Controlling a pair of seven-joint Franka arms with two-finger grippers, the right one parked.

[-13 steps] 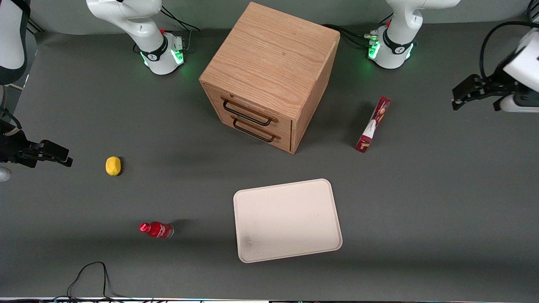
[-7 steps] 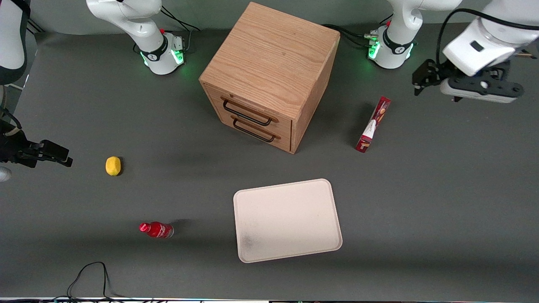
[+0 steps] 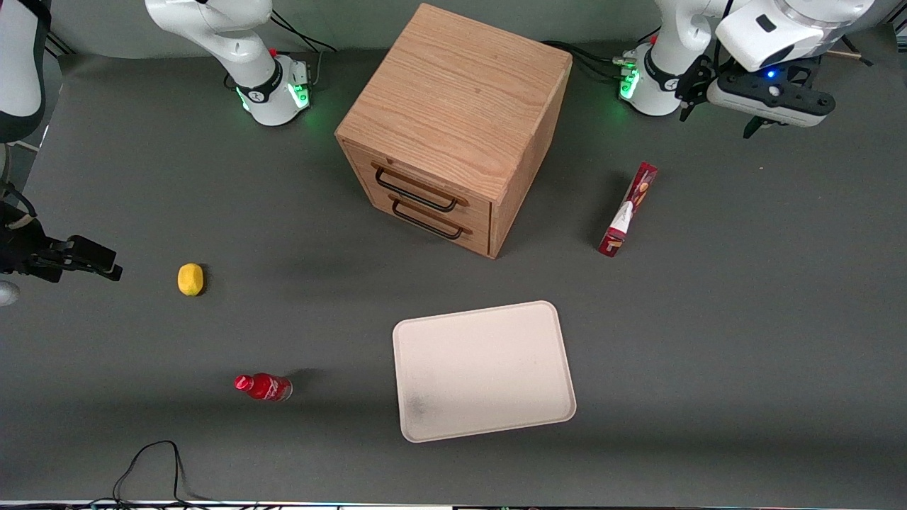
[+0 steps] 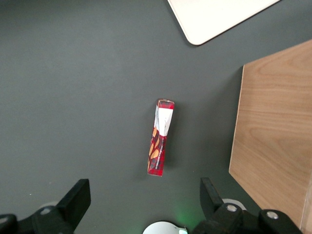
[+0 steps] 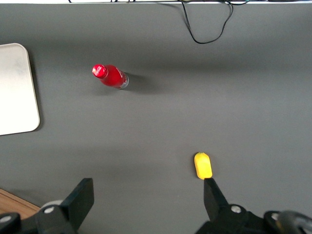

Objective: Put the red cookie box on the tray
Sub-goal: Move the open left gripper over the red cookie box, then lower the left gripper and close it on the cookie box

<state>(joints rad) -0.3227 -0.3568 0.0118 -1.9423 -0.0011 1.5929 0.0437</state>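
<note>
The red cookie box point(image 3: 628, 209) stands on its long thin edge on the dark table, beside the wooden cabinet. It also shows in the left wrist view point(image 4: 161, 139). The cream-white tray point(image 3: 482, 368) lies flat, nearer to the front camera than the box and the cabinet; one corner of it shows in the left wrist view point(image 4: 214, 14). My left gripper point(image 3: 717, 122) hangs high over the table, farther from the front camera than the box and close to its own arm's base. In the left wrist view the gripper point(image 4: 144, 195) is wide open and empty.
A wooden two-drawer cabinet point(image 3: 453, 120) stands in the middle of the table, next to the box point(image 4: 273, 141). A yellow lemon point(image 3: 190, 279) and a small red bottle point(image 3: 263, 387) lie toward the parked arm's end. A black cable point(image 3: 152, 467) loops at the front edge.
My left gripper has swung in from the working arm's end of the table, away from the front camera, to above the spot near its base. The box and tray have not moved.
</note>
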